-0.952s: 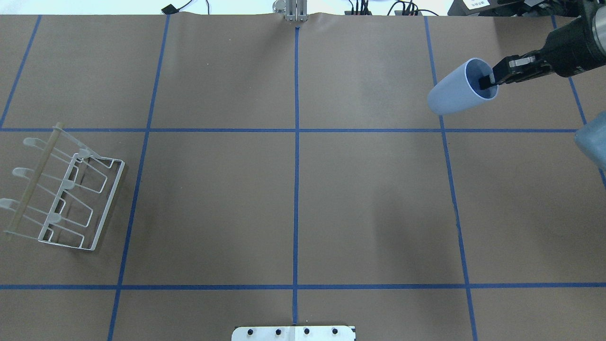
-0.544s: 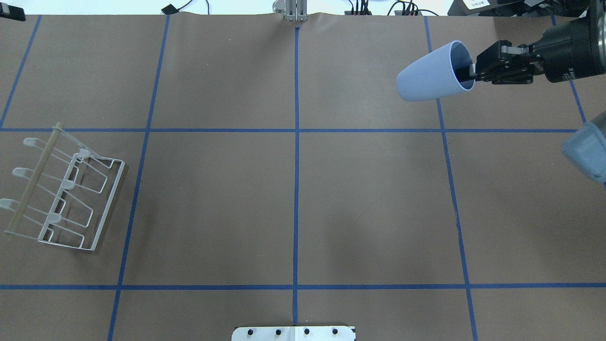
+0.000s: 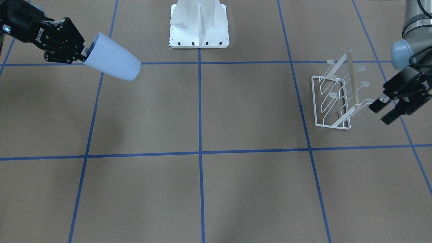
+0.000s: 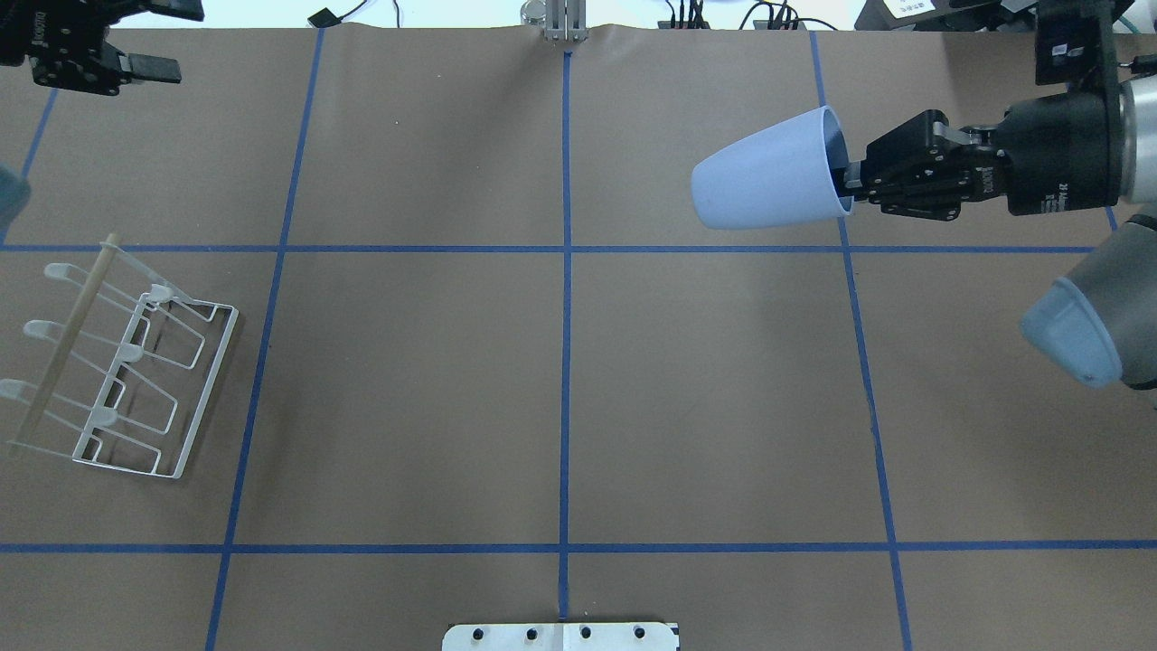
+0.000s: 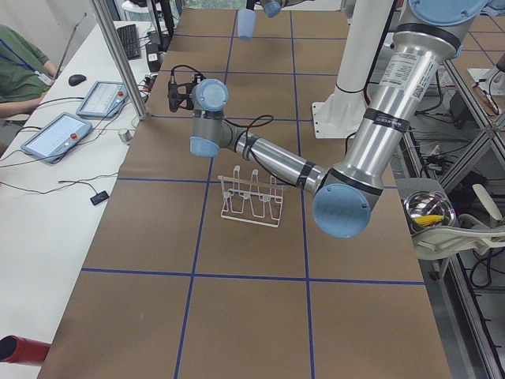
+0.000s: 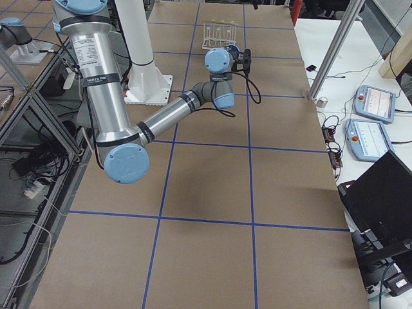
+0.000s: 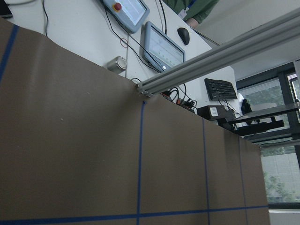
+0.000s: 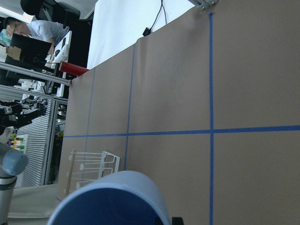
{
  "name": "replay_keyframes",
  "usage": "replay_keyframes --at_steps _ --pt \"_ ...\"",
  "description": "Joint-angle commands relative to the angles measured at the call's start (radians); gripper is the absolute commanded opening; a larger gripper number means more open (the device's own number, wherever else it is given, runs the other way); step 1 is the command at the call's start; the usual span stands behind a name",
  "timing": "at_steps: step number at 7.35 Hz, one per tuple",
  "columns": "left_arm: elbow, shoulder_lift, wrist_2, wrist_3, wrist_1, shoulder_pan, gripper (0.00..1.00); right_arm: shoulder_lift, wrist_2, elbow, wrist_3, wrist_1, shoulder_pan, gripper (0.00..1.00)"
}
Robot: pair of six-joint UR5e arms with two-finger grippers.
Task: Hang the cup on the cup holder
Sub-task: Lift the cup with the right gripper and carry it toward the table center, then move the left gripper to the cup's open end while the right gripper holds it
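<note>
Facing the robot from across the counter (image 3: 202,189), the front camera puts the right claw (image 3: 84,53) at its left side, clamped on the rim of the pale blue cup (image 3: 113,62). The cup lies on its side in the air, its bottom pointing toward the middle of the counter. At that view's right the white wire rack (image 3: 337,98) stands on the counter. Past its prong tips the left claw (image 3: 383,112) shows with its fingers spread wide and nothing between them. From overhead, the right claw (image 4: 850,181) comes in from the right with one finger inside the cup's mouth, and the cup (image 4: 764,172) hangs above the far right square of the counter (image 4: 407,407). The rack (image 4: 126,371) sits at the left edge with its wooden bar (image 4: 63,348) on the outer side. The left claw (image 4: 167,38) is in the top left corner, wide and well apart from the rack. In the left side view the rack (image 5: 252,201) stands beside the near arm and the cup (image 5: 246,25) is small at the far end. In the right side view the rack (image 6: 222,35) is at the far end. The left wrist camera sees bare counter (image 7: 70,140) and a white table beyond it. The right wrist camera has the cup's rim (image 8: 140,187) at the bottom and the rack (image 8: 91,168) beyond it.
</note>
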Motion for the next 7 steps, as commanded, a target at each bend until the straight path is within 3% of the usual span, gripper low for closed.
replay_keyframes --at_steps 1,3,7 --pt "-0.138 -0.017 0.196 -0.209 -0.021 0.166 0.98 0.004 -0.134 0.008 0.064 0.139 -0.107 0.00" --pt "-0.203 -0.032 0.336 -0.296 -0.023 0.280 0.98 0.061 -0.188 0.009 0.075 0.146 -0.155 0.00" --pt "-0.254 -0.081 0.469 -0.421 -0.021 0.358 0.98 0.135 -0.375 0.054 0.115 0.147 -0.291 0.00"
